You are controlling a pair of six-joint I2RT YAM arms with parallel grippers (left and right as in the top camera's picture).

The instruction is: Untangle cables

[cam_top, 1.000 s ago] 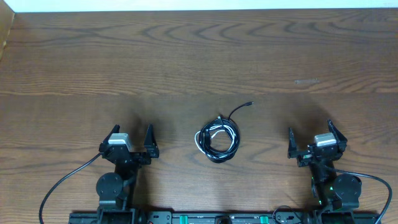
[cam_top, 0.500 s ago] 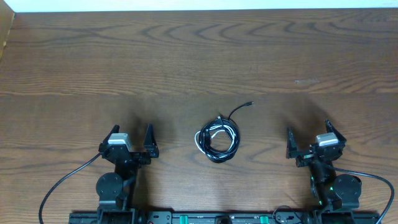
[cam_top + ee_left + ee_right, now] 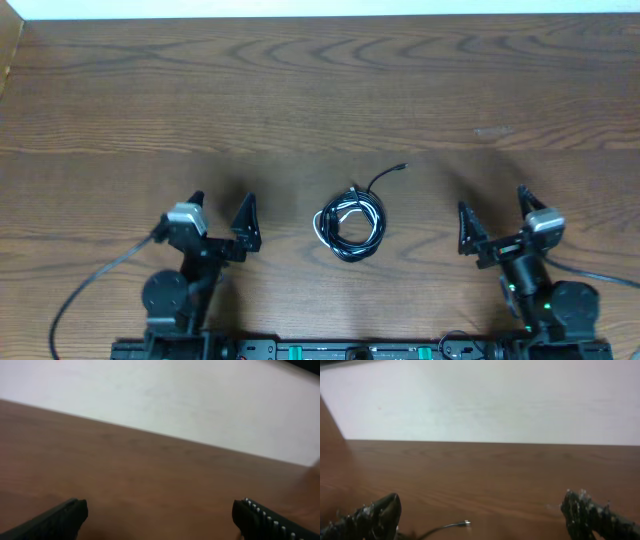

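Overhead, cables (image 3: pixel 350 225): coiled in a small tangled loop on the bench (image 3: pixel 300 100), near its front edge, about midway between my two hands.
Overhead, strands: mostly black; one white strand (image 3: pixel 335 212) shows on the coil's left side.
Overhead, loose end: one black strand leaves the top of the coil and runs up to the right, ending in a small plug (image 3: pixel 402 167).
Overhead, left hand (image 3: pixel 222 200): open wide and empty, left of the coil and well apart from it.
Overhead, right hand (image 3: pixel 492 200): open wide and empty, right of the coil and apart from it.
Left wrist, fingers (image 3: pixel 60 519): both tips sit at the bottom corners, spread far apart with only bare bench between them.
Left wrist, background: brown wood runs back to a pale wall (image 3: pixel 175 400); the picture is blurred.
Right wrist, hand: both tips are at the lower corners, spread wide and holding nothing.
Right wrist, cables: one thin black strand with a light plug tip lies on the bench at the bottom edge, between my fingertips and nearer the left one, touching neither.
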